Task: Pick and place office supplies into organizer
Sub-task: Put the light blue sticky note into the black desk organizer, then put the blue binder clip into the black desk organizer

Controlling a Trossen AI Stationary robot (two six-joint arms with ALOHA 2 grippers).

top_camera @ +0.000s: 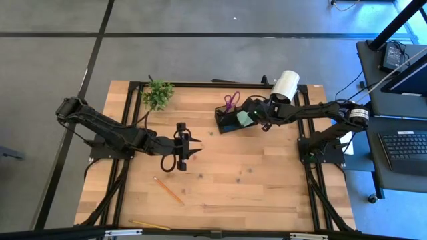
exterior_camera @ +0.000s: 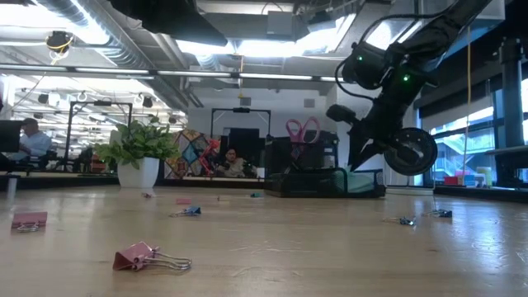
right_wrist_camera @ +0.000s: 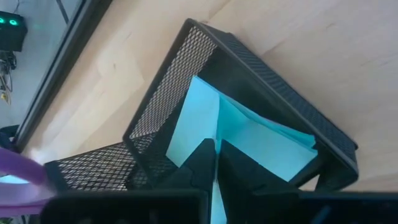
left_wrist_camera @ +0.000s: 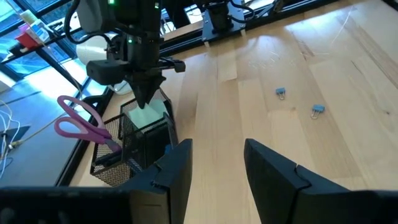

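Note:
The black mesh organizer (top_camera: pixel 230 121) stands at the table's far middle, and purple-handled scissors (left_wrist_camera: pixel 79 121) stick up out of one of its compartments. My right gripper (right_wrist_camera: pixel 216 149) is over the organizer, shut on a light-green sticky-note pad (left_wrist_camera: pixel 147 116) that reaches down into a mesh compartment (right_wrist_camera: pixel 186 68). My left gripper (top_camera: pixel 198 148) waits open near the table's middle, its fingers (left_wrist_camera: pixel 177 165) pointing toward the organizer with nothing between them. An orange pencil (top_camera: pixel 169 191) and a yellow pencil (top_camera: pixel 150 225) lie flat on the table near the front left. My right gripper pinches the sticky-note pad by its upper edge (right_wrist_camera: pixel 242 140) between its two fingers. The fingers come from above, slanting down. The pad is tilted, with its lower part inside the organizer's mesh compartment; whether it rests on the bottom is hidden.
A large white cylinder (top_camera: pixel 285 85) lies at the far right behind my right arm. A small green plant (top_camera: pixel 158 93) stands at the far left. Blue binder clips (left_wrist_camera: pixel 280 93) and several pink ones (exterior_camera: pixel 144 257) are scattered over the wooden table (top_camera: pixel 267 180).

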